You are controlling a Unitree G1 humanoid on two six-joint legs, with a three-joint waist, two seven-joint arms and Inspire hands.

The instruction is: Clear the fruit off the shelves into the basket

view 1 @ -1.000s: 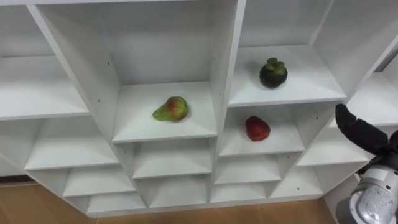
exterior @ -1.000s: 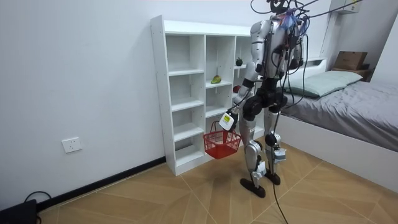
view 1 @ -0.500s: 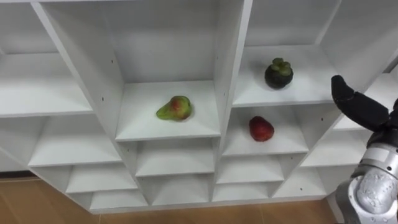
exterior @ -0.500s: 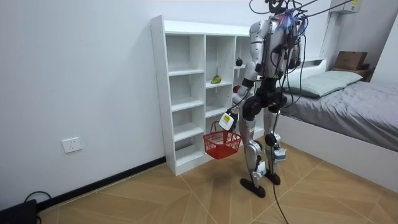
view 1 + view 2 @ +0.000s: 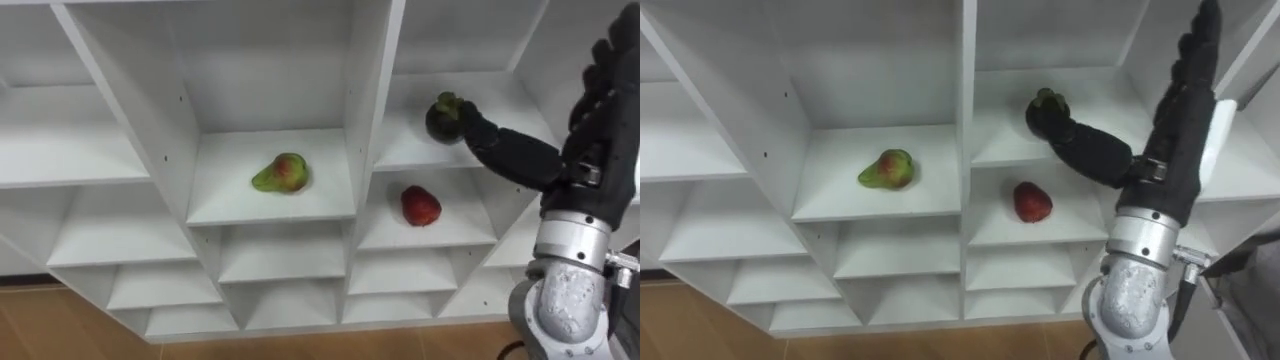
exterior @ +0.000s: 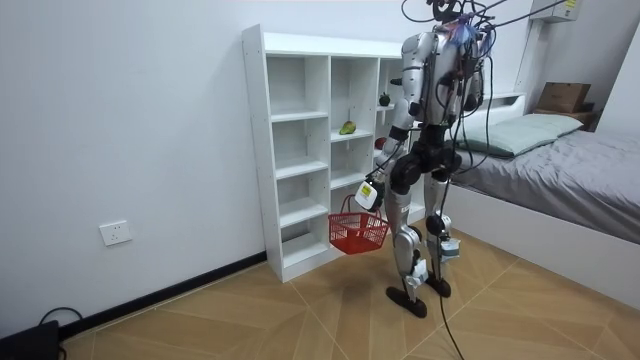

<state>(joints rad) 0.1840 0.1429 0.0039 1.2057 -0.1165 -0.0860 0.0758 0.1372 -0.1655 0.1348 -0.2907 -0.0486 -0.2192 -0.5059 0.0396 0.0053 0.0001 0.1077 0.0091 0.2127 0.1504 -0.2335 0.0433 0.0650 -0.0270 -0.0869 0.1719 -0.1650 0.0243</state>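
Note:
A dark mangosteen (image 5: pixel 440 116) sits in the upper right compartment of the white closet (image 5: pixel 372 110). My right hand (image 5: pixel 1172 140) is raised in front of that compartment and is open. Its fingers (image 5: pixel 612 75) point straight up, and its thumb (image 5: pixel 505 152) reaches left to the mangosteen's right side. One shelf lower lies a red fruit (image 5: pixel 420 206). A green-red pear (image 5: pixel 279 174) rests in the middle compartment to the left. In the room view I stand facing the closet (image 6: pixel 300 150), and my left hand (image 6: pixel 366 193) hangs low, shut on the handle of a red basket (image 6: pixel 358 231).
The closet's other compartments hold nothing. A bed (image 6: pixel 560 155) stands at the room view's right, close behind me, with a brown box (image 6: pixel 565 97) beyond it. A wall socket (image 6: pixel 116 233) sits low on the wall at the room view's left.
My right hand has risen from the lower right and moved left, bringing its thumb up to the mangosteen. The fruits and the basket have stayed where they were.

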